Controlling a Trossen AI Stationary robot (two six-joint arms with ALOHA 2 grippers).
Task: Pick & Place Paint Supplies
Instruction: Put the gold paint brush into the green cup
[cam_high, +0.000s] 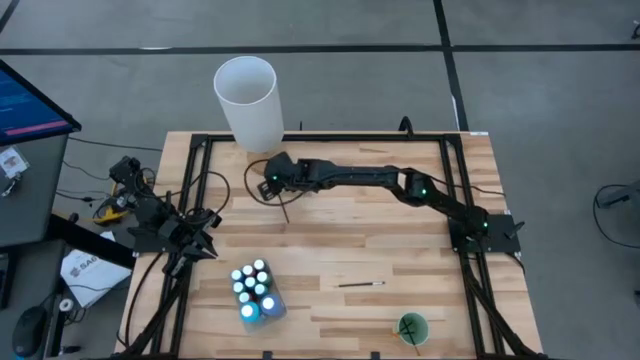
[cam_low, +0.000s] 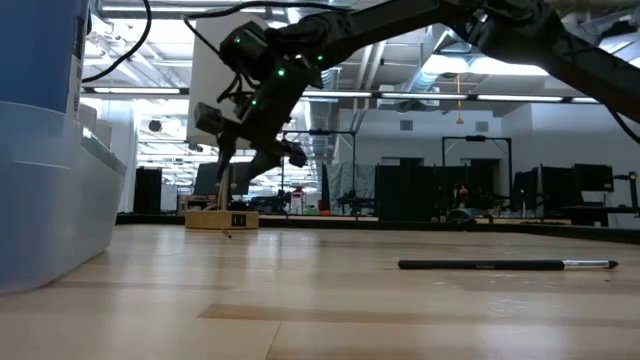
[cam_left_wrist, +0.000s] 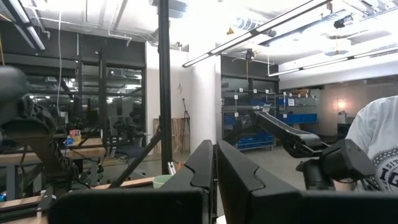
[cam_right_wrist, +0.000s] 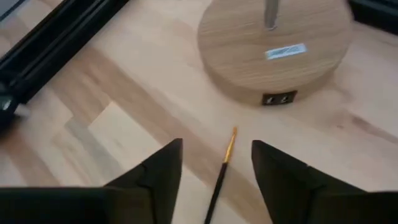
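From above, the right arm reaches across the desk toward its far edge, and the right gripper hangs just in front of the tall white cylinder that stands at the far left part of the desk. A thin dark brush lies on the desk below that gripper. A second brush lies flat near the middle of the near half, well apart from the first. The cluster of white-capped bottles sits near the near edge, left of centre, and a small green cup stands toward the near right corner. The left gripper waits over the desk's left edge.

At desk height, the right gripper is raised above the wood with its fingers open, the first brush lying on the surface beneath it. The second brush lies flat on the right, and a clear container fills the left side.

The left wrist camera shows the left gripper with its fingers pressed together on nothing; a person's white sleeve shows at the side.

The right wrist camera shows the right gripper with its fingers set apart and the brush running between them, its tip near a round wooden base; the fingers do not pinch the brush.
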